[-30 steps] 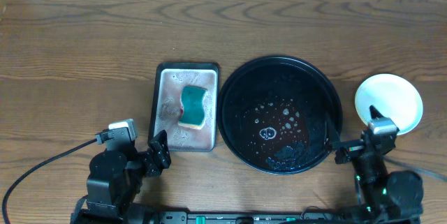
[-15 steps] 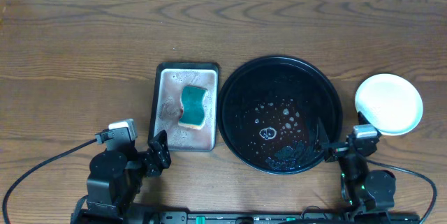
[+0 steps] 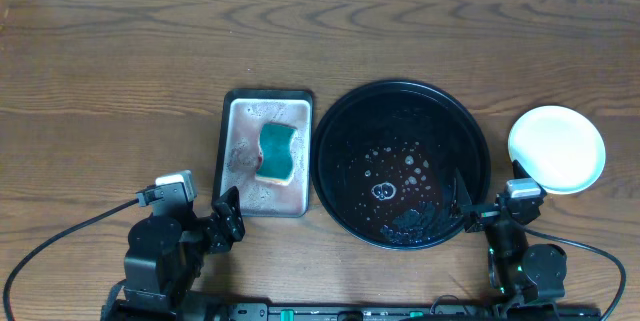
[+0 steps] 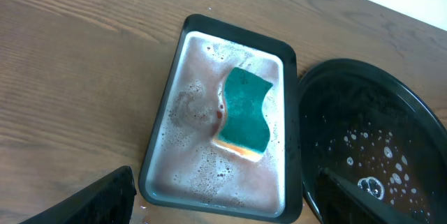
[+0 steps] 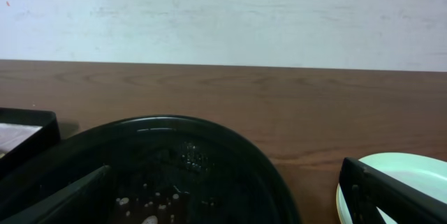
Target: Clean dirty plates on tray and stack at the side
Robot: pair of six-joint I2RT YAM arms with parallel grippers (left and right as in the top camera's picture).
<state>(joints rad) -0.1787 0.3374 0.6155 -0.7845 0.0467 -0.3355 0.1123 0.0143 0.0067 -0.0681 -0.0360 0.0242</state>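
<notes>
Right claw (image 5: 227, 168) has backed off the plates (image 3: 557, 149) — gaping, empty; left claw (image 4: 227, 175) seemingly wide

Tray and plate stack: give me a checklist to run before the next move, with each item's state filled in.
1. Tray free of plates: ok, only sudsy water in it.
2. Plates stacked at the side: ok, right of the tray and apart from it.
3. All three plates in the stack: cannot tell, only the top one shows.
4. Top plate clean: ok, no red smears visible.
5. Sponge put down: ok, it lies in the silver pan.
6. Left claw and right claw open and empty: ok.
</notes>
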